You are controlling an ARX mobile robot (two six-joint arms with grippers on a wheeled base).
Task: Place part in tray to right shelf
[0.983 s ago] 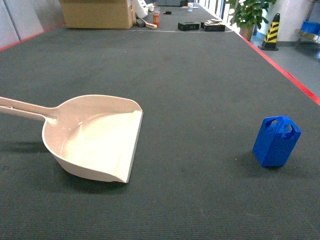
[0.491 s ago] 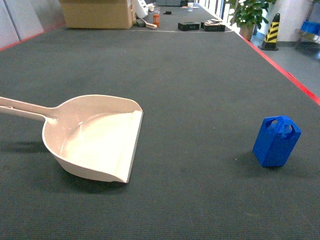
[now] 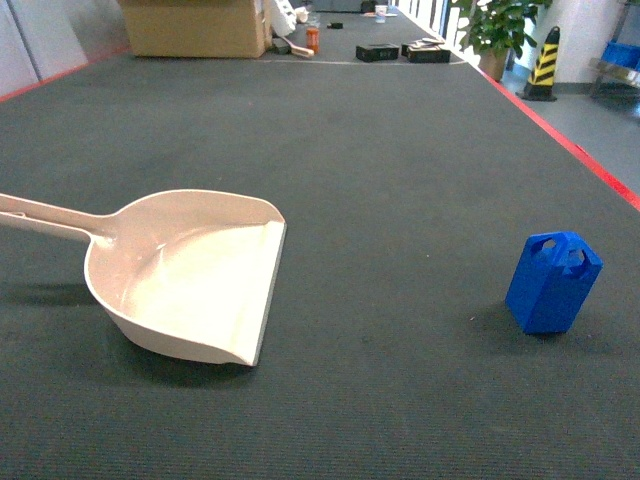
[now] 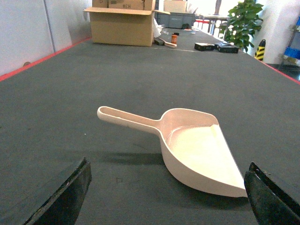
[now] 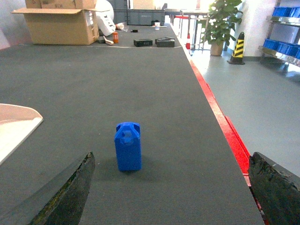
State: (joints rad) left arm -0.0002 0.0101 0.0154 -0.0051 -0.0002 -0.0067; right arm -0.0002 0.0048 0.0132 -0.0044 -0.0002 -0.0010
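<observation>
The cream tray (image 3: 190, 275) lies empty on the dark mat at the left, handle pointing left and flat lip facing right. The blue part (image 3: 553, 285) stands upright at the right, well apart from the tray. Neither gripper shows in the head view. In the left wrist view my left gripper (image 4: 168, 165) is open, well above the mat just short of the tray (image 4: 197, 150). In the right wrist view my right gripper (image 5: 172, 155) is open, with the part (image 5: 128, 146) ahead and left of centre, beyond the fingertips. The right shelf is in view.
A red strip (image 3: 570, 140) marks the mat's right edge, with grey floor beyond. At the far end stand a cardboard box (image 3: 195, 25), black boxes (image 3: 378, 52), a potted plant (image 3: 500, 25) and a striped bollard (image 3: 545, 65). Blue crates (image 5: 286, 11) sit far right.
</observation>
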